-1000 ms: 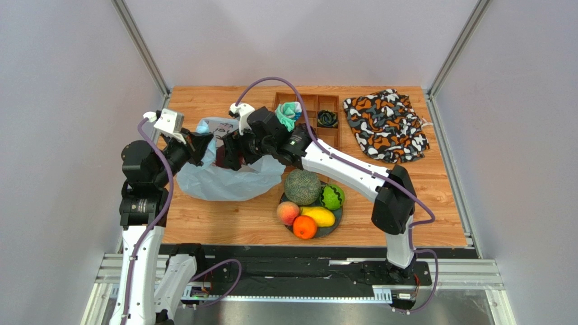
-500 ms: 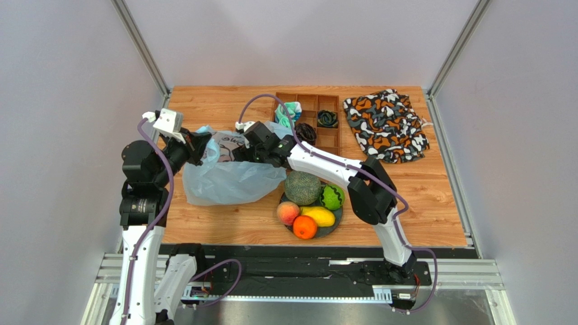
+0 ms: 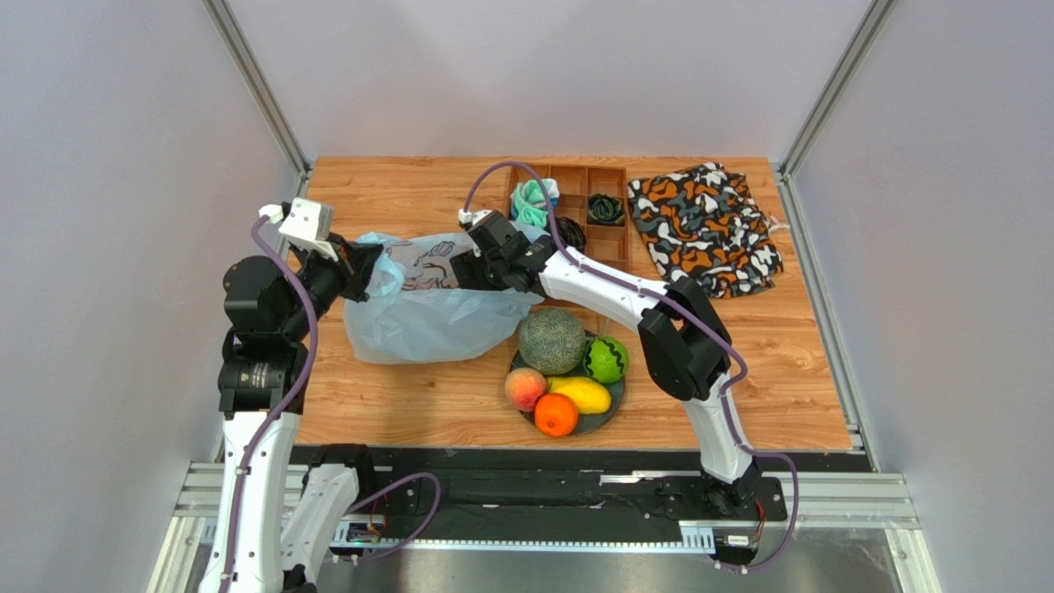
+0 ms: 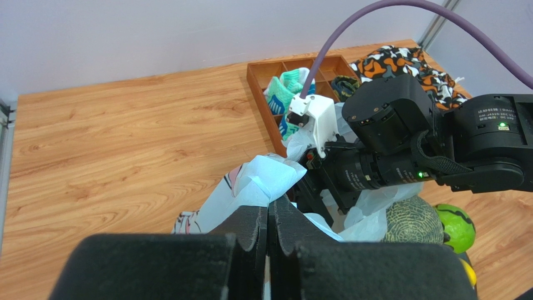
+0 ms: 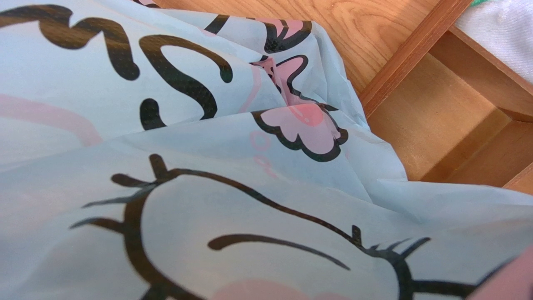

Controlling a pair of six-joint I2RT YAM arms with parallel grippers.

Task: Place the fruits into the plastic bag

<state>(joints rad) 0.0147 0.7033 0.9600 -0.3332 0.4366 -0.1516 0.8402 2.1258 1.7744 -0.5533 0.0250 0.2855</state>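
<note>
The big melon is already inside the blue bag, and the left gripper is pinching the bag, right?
Not quite. The melon is not inside the bag. It sits outside it, right beside it, next to the peach and the other fruit. The top view shows this. The left gripper really is pinching the bag, as you said.
</note>
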